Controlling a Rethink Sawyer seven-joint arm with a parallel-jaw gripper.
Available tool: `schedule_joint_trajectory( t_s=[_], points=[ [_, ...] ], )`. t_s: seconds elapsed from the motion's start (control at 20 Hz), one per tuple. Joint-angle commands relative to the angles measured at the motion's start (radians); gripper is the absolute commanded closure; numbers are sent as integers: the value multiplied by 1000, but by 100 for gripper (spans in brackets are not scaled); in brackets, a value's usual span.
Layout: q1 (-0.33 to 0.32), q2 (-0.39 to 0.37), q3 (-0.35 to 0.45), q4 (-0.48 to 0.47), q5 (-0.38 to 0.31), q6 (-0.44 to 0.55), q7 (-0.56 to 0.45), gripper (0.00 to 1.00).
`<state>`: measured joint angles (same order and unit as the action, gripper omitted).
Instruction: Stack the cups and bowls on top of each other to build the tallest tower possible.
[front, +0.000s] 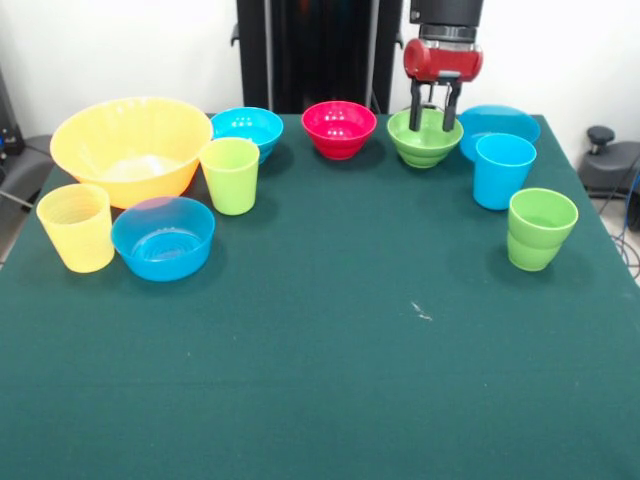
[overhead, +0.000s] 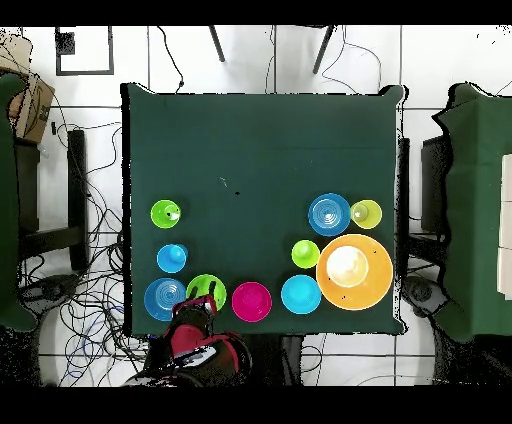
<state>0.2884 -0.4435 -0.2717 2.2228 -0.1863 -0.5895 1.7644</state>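
My gripper (front: 433, 122) is open, its fingers hanging over the mouth of the small green bowl (front: 425, 140) at the table's far side; it also shows in the overhead view (overhead: 203, 303) at that bowl (overhead: 206, 287). The red bowl (front: 339, 128) and a small blue bowl (front: 247, 128) stand to its left. The shallow blue bowl (front: 498, 122), sky blue cup (front: 503, 170) and green stepped cup (front: 541, 228) stand to its right. The yellow-green cup (front: 230, 175), large yellow-orange bowl (front: 130, 150), pale yellow cup (front: 76, 227) and another blue bowl (front: 163, 237) are at the left. Every piece stands alone.
The green cloth table (front: 330, 380) reaches from the row of pieces to the near edge. The robot's black pedestal (front: 320, 50) stands behind the far edge. Cables lie on the floor round the table (overhead: 95, 300).
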Motion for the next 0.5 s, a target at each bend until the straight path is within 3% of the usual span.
schedule_joint_trajectory(
  t_s=[0.05,0.5],
  points=[
    [-17,42,124,-91,-20,-50,181,0],
    [-14,51,133,-97,-18,-59,174,0]
  ],
)
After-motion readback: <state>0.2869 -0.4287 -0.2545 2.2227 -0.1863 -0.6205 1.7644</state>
